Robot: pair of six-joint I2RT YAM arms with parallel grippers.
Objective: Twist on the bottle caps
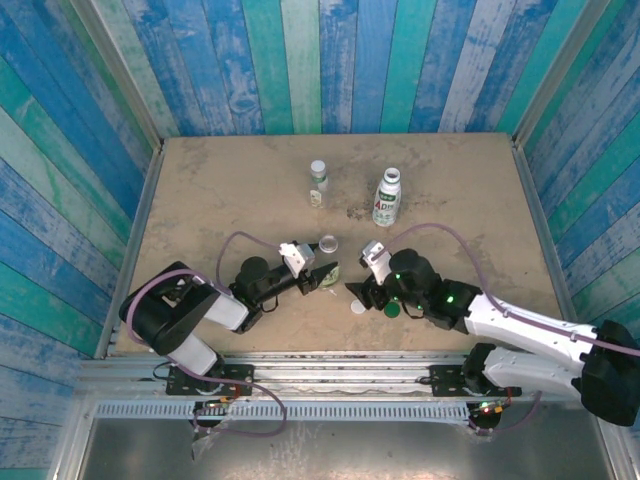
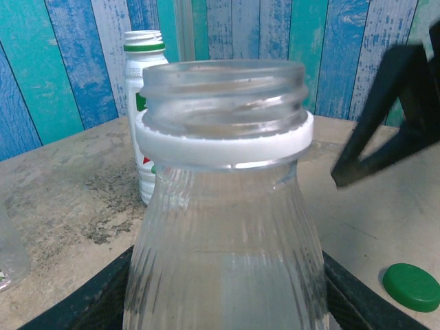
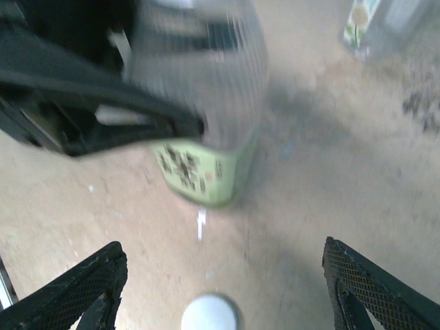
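Firstly, left gripper [image 1: 325, 268]: closed round the slim clear bottle [image 2: 223, 227], upright, mouth uncapped, white collar ring at the neck. Tiny clear bottle [image 1: 318, 183]: far side of table [image 1: 220, 190], standing. White cap [image 3: 210, 313]: on the table, just beside the held bottle. Right gripper [image 3: 221, 251]: jaws wide apart, empty, above the white cap. Green cap [image 2: 411, 286]: on the table near it. White-wrapped bottle [image 1: 387, 200]: far right, standing.

The ribbed bottle [image 2: 223, 227] is clear, its neck ring white. The desk [image 1: 230, 190] is mottled tan, the walls [image 1: 330, 60] striped blue and teal. There is a dark green cap [image 2: 410, 287] and a white cap [image 1: 357, 308].
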